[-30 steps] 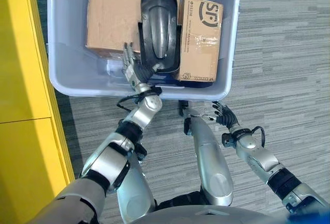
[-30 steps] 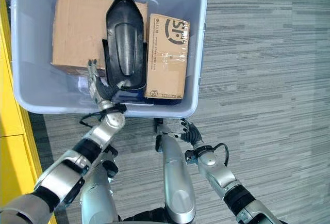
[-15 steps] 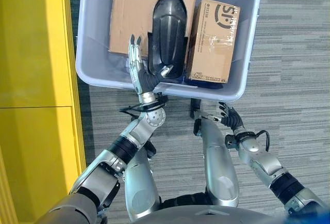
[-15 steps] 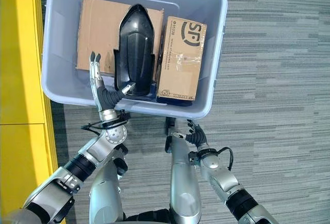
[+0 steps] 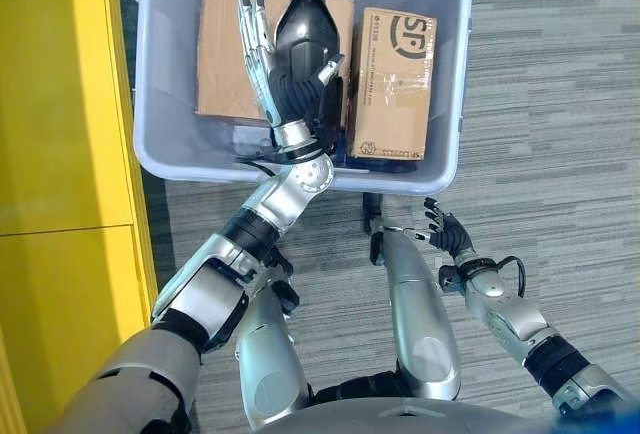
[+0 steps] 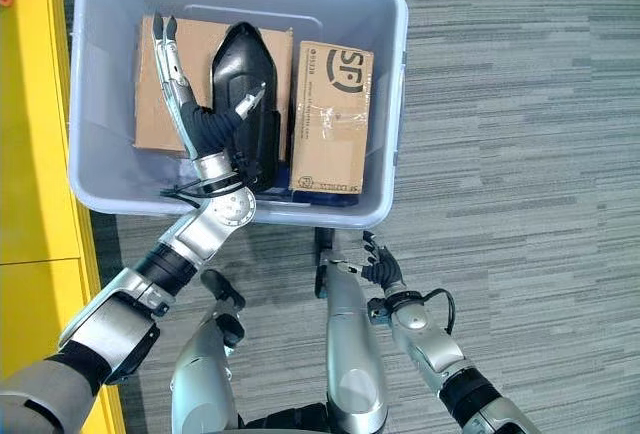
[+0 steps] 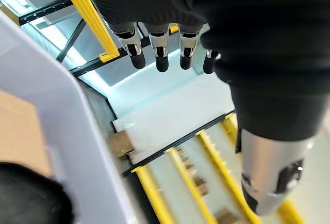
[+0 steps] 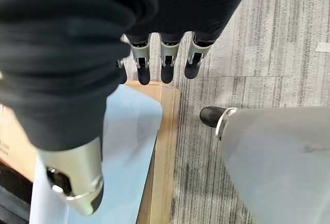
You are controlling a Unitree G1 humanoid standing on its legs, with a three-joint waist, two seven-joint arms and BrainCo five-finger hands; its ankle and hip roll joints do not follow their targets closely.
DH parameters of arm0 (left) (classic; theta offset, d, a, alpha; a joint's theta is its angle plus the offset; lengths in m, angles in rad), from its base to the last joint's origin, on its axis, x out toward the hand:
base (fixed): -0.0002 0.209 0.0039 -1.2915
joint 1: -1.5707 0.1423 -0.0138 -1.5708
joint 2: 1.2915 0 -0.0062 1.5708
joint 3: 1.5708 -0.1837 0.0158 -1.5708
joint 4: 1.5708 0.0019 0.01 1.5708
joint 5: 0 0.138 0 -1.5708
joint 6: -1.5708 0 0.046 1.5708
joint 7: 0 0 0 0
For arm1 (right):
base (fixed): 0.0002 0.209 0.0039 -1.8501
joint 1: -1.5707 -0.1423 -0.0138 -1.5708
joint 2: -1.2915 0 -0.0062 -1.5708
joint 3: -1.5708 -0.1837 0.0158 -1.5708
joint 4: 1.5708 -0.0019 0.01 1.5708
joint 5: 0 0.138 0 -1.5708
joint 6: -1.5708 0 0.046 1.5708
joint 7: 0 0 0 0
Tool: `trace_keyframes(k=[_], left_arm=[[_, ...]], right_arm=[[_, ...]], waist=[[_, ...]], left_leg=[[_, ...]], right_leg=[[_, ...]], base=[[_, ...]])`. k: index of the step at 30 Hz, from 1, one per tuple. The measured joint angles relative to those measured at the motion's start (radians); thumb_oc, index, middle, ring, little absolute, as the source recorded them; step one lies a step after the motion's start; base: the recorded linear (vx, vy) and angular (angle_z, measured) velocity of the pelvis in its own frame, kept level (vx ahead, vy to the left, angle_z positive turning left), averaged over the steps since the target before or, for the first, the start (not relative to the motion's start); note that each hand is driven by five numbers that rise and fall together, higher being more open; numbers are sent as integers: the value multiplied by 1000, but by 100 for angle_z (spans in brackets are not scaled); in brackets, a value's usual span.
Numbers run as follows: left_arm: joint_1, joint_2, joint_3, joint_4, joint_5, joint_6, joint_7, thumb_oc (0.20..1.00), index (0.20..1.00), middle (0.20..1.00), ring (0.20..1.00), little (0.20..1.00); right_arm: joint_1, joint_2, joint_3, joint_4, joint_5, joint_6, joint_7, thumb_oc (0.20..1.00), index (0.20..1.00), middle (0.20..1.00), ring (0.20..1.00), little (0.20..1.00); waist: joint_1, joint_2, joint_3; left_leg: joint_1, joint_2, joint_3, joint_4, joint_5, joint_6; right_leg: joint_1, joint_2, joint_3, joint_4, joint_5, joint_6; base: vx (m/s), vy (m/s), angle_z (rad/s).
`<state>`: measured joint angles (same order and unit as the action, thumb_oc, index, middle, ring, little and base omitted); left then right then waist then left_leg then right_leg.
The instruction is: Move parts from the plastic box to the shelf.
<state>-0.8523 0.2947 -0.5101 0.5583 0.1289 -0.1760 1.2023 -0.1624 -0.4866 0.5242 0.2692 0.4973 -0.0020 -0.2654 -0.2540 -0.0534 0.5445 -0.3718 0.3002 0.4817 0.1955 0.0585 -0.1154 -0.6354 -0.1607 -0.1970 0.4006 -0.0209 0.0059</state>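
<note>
A pale blue plastic box (image 5: pixel 448 74) stands on the floor in front of me. Inside it lie a flat cardboard box (image 5: pixel 220 54) on the left, a black moulded part (image 5: pixel 305 29) in the middle and a smaller cardboard box (image 5: pixel 392 84) on the right. My left hand (image 5: pixel 285 89) is held up over the box, between the flat cardboard and the black part. Its fingers (image 7: pixel 157 53) are straight and its thumb (image 7: pixel 268 182) is spread, with nothing in it. My right hand (image 5: pixel 445 234) hangs low outside the box's front right corner, open and holding nothing.
A yellow shelf upright (image 5: pixel 60 154) runs along the left side, close to the box. Yellow shelf beams (image 7: pixel 85 10) show past my left fingers. Grey striped carpet (image 5: pixel 560 104) lies to the right of the box.
My left hand has risen from the box's front wall to a place over the black part, fingers still straight. The camera has shifted. The right hand has stayed where it was.
</note>
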Motion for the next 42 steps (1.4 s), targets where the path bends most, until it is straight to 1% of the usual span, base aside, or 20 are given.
trace_keyframes(k=[1,2,7,9,10,12,16,19,22,23,24,28,31,34,37,42], left_arm=[[-11,-30,50,120,-33,11,2,1000,1000,1000,1000,1000],[-21,-32,63,180,-49,25,3,1000,1000,1000,1000,1000],[-40,-15,81,199,-111,48,-5,1000,1000,1000,1000,1000],[-58,-10,99,238,-126,67,-18,1000,1000,1000,1000,1000],[-63,-7,102,243,-159,86,-19,1000,1000,1000,1000,1000],[-63,-3,115,251,-186,104,-16,1000,1000,1000,1000,1000],[-67,16,130,274,-176,105,60,1000,1000,1000,1000,1000],[-76,40,130,293,-176,104,66,1000,1000,1000,1000,1000],[-75,40,130,293,-176,105,62,1000,1000,1000,1000,1000],[-76,41,130,293,-176,106,56,1000,1000,1000,1000,1000],[-77,41,129,304,-176,107,24,1000,1000,1000,1000,1000],[-78,38,119,318,-177,151,-65,1000,1000,1000,1000,1000],[-75,21,118,371,-178,171,-103,1000,1000,1000,1000,1000],[-70,21,116,372,-179,173,-121,1000,1000,1000,1000,1000],[-69,21,81,374,-179,195,-169,1000,1000,1000,1000,1000],[-46,-15,82,380,-267,210,-216,1000,1000,1000,1000,1000]], right_arm=[[-1,0,0,4,-2,1,4,1000,1000,1000,1000,1000],[-2,0,0,3,-2,1,7,1000,1000,1000,1000,1000],[-3,0,15,4,-7,7,11,1000,1000,1000,1000,1000],[-5,0,27,4,-11,7,17,1000,1000,1000,1000,1000],[-5,0,43,4,-10,7,20,1000,1000,1000,1000,1000],[-9,2,46,4,-10,7,22,1000,1000,1000,1000,1000],[-21,2,64,4,-10,7,17,1000,1000,1000,1000,1000],[-30,2,77,21,-9,4,18,1000,1000,1000,1000,1000],[-32,2,79,34,-8,-6,19,1000,1000,1000,1000,1000],[-37,2,80,33,-7,-7,19,1000,1000,1000,1000,1000],[-38,2,82,33,-6,-7,18,1000,1000,1000,1000,1000],[-38,2,81,34,9,-7,18,1000,1000,1000,1000,1000],[-38,2,81,33,9,-7,18,1000,1000,1000,1000,1000],[-38,2,81,33,9,-7,19,1000,1000,1000,1000,1000],[-38,2,80,31,8,-7,18,1000,1000,1000,1000,1000],[-39,2,73,28,8,-4,17,1000,1000,1000,1000,1000]], waist=[[-13,-2,0],[-18,-9,2],[-30,-16,1],[-30,-22,1],[-28,-24,1],[-27,-25,1],[-28,-32,2],[-27,-37,2],[-26,-42,1],[-27,-43,1],[-27,-43,1],[-28,-44,1],[-31,-44,1],[-28,-44,1],[-28,-44,1],[-29,-44,1]], left_leg=[[-1,6,2,-1,0,-1],[-2,11,4,-1,-1,-2],[-17,17,3,0,2,-9],[-18,17,3,0,1,-11],[-19,17,3,1,1,-11],[-23,17,1,2,1,-11],[-25,18,0,5,1,-11],[-27,18,-1,6,1,-11],[-31,19,-3,7,0,-12],[-32,19,-3,7,0,-13],[-32,19,-3,7,0,-13],[-54,19,0,9,-1,-14],[-55,19,2,9,-2,-15],[-55,19,1,9,-2,-15],[-58,18,2,12,-2,-14],[-63,18,3,13,-2,-14]], right_leg=[[-2,7,1,-3,0,-1],[-5,12,3,-3,0,-2],[-20,18,2,1,4,-11],[-20,18,2,0,4,-11],[-20,18,1,0,4,-11],[-20,17,0,-1,4,-11],[-20,17,-2,-1,4,-11],[-20,17,-2,-3,3,-10],[-20,16,-6,-6,5,-13],[-20,17,-6,-7,5,-13],[-21,17,-6,-8,5,-13],[-46,17,-6,-8,8,-16],[-48,17,-6,-8,8,-17],[-48,17,-4,-8,9,-17],[-51,17,1,-8,9,-16],[-56,17,3,-10,11,-16]], base=[[-1,-5,-10],[-4,-3,-10],[-1,0,-1],[0,0,0],[0,0,0],[-4,-9,2],[0,0,0],[0,0,0],[0,0,0],[0,0,0],[0,0,0],[0,0,0],[0,0,0],[0,0,0],[0,0,0],[0,0,0]])
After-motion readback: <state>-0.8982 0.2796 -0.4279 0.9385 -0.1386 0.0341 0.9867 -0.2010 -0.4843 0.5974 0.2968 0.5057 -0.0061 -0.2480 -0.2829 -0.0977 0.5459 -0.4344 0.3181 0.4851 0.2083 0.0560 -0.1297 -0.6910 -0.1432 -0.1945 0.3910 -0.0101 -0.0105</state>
